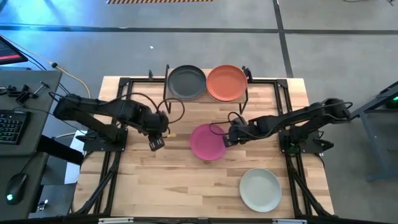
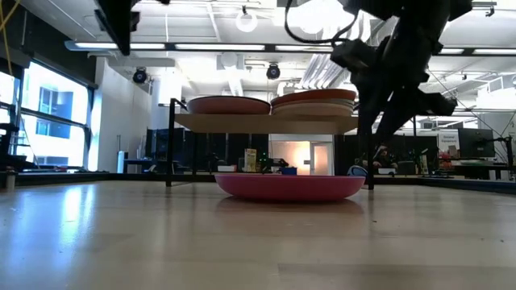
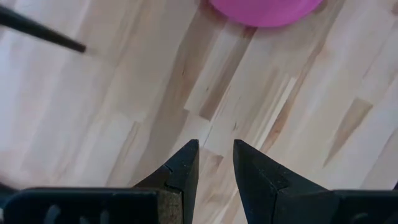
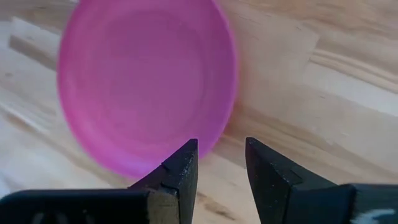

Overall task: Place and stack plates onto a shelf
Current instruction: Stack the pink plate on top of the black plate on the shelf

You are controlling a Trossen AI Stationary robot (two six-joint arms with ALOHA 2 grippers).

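Observation:
A magenta plate (image 1: 208, 142) lies flat on the wooden table, near its middle. My right gripper (image 4: 221, 144) hovers open above the plate's right rim (image 4: 186, 149), touching nothing. My left gripper (image 3: 216, 144) stands open over bare wood to the left of the plate (image 3: 264, 11). The shelf (image 2: 266, 121) stands at the table's far edge. On it sit a stack topped by a charcoal plate (image 1: 186, 81) and a stack topped by an orange plate (image 1: 226, 83). A pale mint-white plate (image 1: 260, 189) rests on the table at the near right.
Black frame rails (image 1: 112, 168) run along the table's left and right sides. A side desk with a keyboard (image 1: 9, 124) and a mouse (image 1: 17, 185) stands beyond the left edge. Bare wood lies between the magenta plate and the shelf.

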